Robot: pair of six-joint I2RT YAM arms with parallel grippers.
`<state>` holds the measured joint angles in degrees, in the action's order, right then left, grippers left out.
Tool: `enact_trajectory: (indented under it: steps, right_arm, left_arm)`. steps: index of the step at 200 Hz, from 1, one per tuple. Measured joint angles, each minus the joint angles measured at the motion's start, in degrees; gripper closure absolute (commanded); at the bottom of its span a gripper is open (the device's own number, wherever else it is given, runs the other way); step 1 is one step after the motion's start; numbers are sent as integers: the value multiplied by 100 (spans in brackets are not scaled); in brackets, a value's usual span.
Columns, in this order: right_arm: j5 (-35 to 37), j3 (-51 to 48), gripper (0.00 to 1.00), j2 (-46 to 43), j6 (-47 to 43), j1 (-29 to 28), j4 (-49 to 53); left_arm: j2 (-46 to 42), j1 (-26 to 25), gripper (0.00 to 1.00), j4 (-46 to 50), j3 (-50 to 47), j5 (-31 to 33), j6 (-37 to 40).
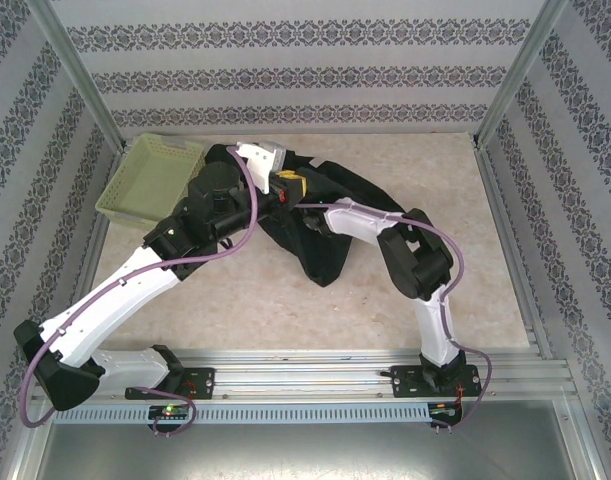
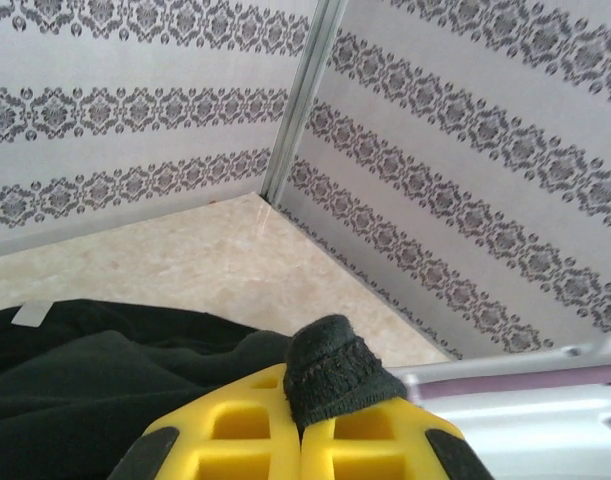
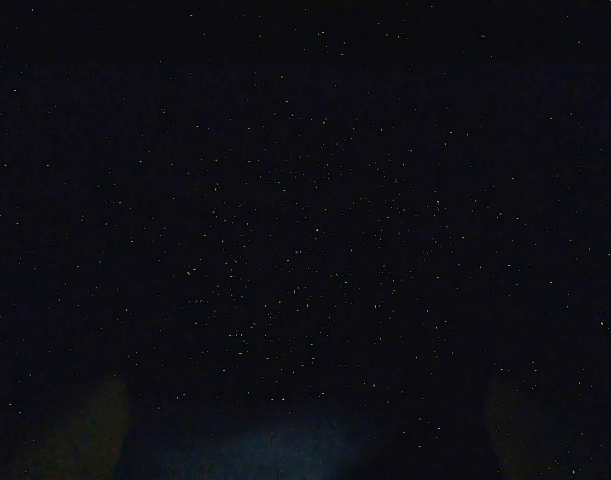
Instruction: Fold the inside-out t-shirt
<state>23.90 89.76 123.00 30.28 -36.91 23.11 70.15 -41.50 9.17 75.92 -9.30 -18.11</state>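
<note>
While the t-shirt [image 1: 330, 235] is lying bunched at mid-table, trailing right and toward me from the left gripper [image 2: 303, 435], I am seeing that gripper pinching a hemmed edge between 2 fingers [image 2: 235, 440]; the right gripper [image 1: 307, 208] is sitting buried in cloth, grip unreadable.

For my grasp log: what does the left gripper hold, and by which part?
The left gripper pinches the black t-shirt by a small hemmed fold between its yellow fingers.
</note>
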Motion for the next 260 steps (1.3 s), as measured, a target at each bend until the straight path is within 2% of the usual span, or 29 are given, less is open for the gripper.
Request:
enact_trajectory:
  steps: [48,59,65,88,94,103,116,138,154,188,215,238,248,260]
  right_arm:
    - [-199,1141,10,828,149,42,1047]
    - [-260,1338,13,951,153,42,1176]
    - [-343,1414,20,973,144,42,1222]
    - [-560,1355,58,946,4,37,1226]
    - [-601,1189,71,866,-48,28,1084]
    - [-658,868,85,686,-105,15,898]
    - [-769,184,100,260,-273,-44,610]
    - [-951,-1161,100,-704,-673,-229,-26]
    - [-986,-2046,100,-1569,-1021,-614,-544]
    - [-1134,-3230,100,-3112,-1440,-1325,-1600]
    - [-1294,-4116,100,-4223,-1580,-1255,-2162]
    - [-1589,-4642,100,-5066,-1716,-1217,-2457]
    - [-1720,-4800,100,-5412,-1744,-1211,-2594]
    - [-1851,-4946,100,-5755,-1762,-1180,-2745]
  left_arm:
    - [68,0,100,101,503,-13,-212]
    - [68,0,100,120,570,76,-212]
    - [68,0,100,175,616,162,-212]
    - [68,4,100,446,798,776,-210]
    - [68,17,100,496,822,949,-210]
    - [74,55,100,643,879,1202,-210]
    - [133,197,100,863,999,1521,-212]
    - [404,643,100,1123,1222,1950,-254]
    - [826,1075,100,1298,1425,2146,-345]
    - [2524,1956,100,1792,2070,2184,-595]
    - [3943,2188,100,2312,2286,2124,-741]
    - [4717,2168,100,2824,2310,2085,-774]
    - [4955,2162,93,3073,2400,2068,-774]
    - [5112,2162,80,3279,2498,2041,-767]
